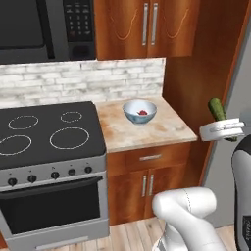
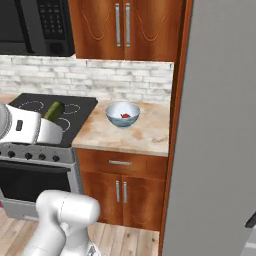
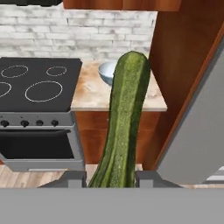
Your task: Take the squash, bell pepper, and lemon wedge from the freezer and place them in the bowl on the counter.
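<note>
My gripper [image 3: 110,178] is shut on the squash [image 3: 124,118], a dark green elongated vegetable that sticks out past the fingers [image 3: 148,178]. In the base views the squash [image 1: 216,109] [image 2: 54,110] rises above the white hand in the air in front of the counter [image 1: 152,133]. The gripper [image 1: 219,120] hangs to the right of and nearer than the bowl [image 1: 131,116]. The blue-grey bowl [image 2: 114,120] stands on the counter [image 2: 135,137] with the red bell pepper [image 1: 142,112] [image 2: 125,116] inside. The grey freezer [image 2: 220,125] stands at the right. The lemon wedge is out of view.
A black stovetop [image 1: 46,132] with an oven below adjoins the counter on the left. A microwave [image 1: 46,27] and wooden upper cabinets [image 1: 147,24] hang above. A tall wooden side panel [image 1: 196,73] stands between counter and freezer.
</note>
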